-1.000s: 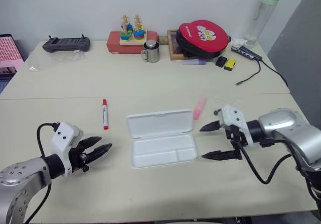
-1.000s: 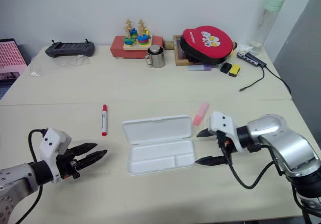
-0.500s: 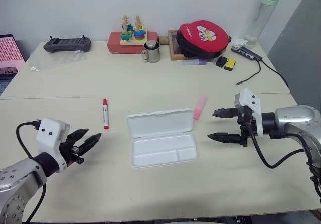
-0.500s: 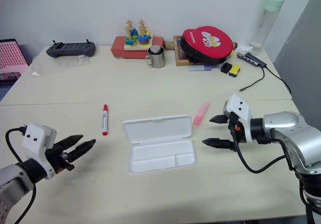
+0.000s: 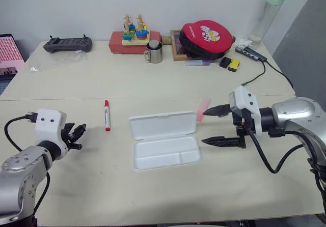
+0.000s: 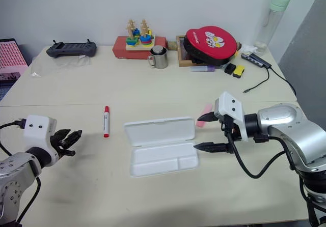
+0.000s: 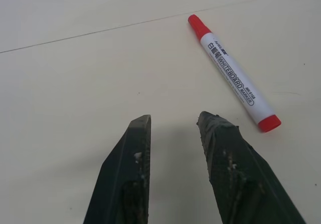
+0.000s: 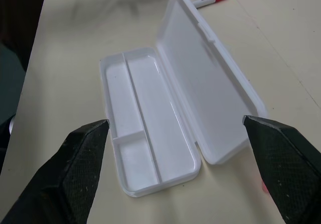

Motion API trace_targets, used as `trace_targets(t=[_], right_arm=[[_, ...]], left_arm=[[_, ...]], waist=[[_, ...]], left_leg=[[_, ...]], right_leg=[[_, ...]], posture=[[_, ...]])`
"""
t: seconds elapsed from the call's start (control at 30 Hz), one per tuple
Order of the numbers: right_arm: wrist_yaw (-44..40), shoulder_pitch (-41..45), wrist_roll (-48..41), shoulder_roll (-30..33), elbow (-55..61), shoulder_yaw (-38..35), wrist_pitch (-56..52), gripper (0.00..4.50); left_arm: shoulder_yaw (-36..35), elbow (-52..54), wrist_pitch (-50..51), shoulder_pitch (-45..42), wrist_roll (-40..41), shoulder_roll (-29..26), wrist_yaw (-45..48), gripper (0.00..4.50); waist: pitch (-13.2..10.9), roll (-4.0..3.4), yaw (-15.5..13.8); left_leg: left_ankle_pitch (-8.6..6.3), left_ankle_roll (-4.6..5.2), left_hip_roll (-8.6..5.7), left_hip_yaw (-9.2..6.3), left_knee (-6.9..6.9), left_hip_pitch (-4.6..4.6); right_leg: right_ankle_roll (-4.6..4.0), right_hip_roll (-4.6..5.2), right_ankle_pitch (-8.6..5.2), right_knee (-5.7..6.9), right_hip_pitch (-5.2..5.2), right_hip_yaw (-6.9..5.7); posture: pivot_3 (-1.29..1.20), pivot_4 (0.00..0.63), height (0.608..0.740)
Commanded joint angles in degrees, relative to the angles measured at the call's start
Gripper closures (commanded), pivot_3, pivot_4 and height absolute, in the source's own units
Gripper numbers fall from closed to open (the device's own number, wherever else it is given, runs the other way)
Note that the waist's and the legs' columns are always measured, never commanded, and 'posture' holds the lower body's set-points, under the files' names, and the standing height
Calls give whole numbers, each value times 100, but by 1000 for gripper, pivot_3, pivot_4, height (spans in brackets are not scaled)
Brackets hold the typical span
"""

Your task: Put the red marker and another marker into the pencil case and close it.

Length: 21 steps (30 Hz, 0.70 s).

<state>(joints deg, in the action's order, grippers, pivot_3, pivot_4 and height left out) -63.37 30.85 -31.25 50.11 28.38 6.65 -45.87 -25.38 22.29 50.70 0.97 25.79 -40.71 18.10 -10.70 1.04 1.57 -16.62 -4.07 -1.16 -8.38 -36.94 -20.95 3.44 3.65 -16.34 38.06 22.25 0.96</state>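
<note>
The red marker point(image 5: 106, 115) lies on the table left of the pencil case point(image 5: 164, 154), which lies open with its lid point(image 5: 162, 124) tilted up behind the tray. The tray holds nothing. My left gripper point(image 5: 76, 134) hovers left of the red marker point(image 7: 233, 81) and points toward it, its fingers narrowly open with nothing between them. The pink highlighter point(image 5: 203, 108) rests by the case's far right corner. My right gripper point(image 5: 206, 128) stands wide open just right of the case point(image 8: 150, 108), its upper finger close to the highlighter, gripping nothing.
Along the back edge stand a black controller point(image 5: 67, 44), a stacking toy on a red box point(image 5: 134, 33), a metal mug point(image 5: 154, 52), a round red case point(image 5: 205, 32), a purple marker point(image 5: 196, 62) and a bottle point(image 5: 270, 10). A cable point(image 5: 254, 74) trails at the right.
My left gripper has moved left and away from me, turned toward the red marker, and its fingers have narrowed. My right gripper has risen a little and stays wide open.
</note>
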Motion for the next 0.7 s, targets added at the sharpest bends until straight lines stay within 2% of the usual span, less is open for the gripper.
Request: trace_targets(t=[0.03, 0.17, 0.47, 0.7], right_arm=[[-94, 128, 266, 35, -23, 141, 451, 0], [-120, 157, 336, 29, -142, 172, 591, 0], [117, 502, 364, -107, -279, 119, 540, 0], [559, 723, 365, -359, -483, 16, 397, 0]], left_arm=[[323, -270, 185, -588, -159, -79, -100, 3488], [646, -723, 265, -1250, -334, 11, -255, 3488], [1093, -1592, 395, -2135, -587, 162, -353, 3488], [1386, -2000, 461, -2364, -759, 259, -350, 3488]], waist=[[0, 0, -8], [0, 1, -6], [0, 1, 19], [0, 1, 19]], left_leg=[[0, 0, 0, 0, -1, 1], [1, -1, -4, 0, -7, 1], [11, -20, -3, 0, -4, -1], [12, -21, -4, 0, -5, -3]], right_leg=[[0, 0, 0, 0, -2, 0], [6, 1, 5, 1, -6, 1], [5, 0, 15, -4, 5, 5], [5, 1, 15, -4, 6, 6]], posture=[[0, 150, 740], [0, 150, 740], [0, 150, 740], [0, 150, 740]])
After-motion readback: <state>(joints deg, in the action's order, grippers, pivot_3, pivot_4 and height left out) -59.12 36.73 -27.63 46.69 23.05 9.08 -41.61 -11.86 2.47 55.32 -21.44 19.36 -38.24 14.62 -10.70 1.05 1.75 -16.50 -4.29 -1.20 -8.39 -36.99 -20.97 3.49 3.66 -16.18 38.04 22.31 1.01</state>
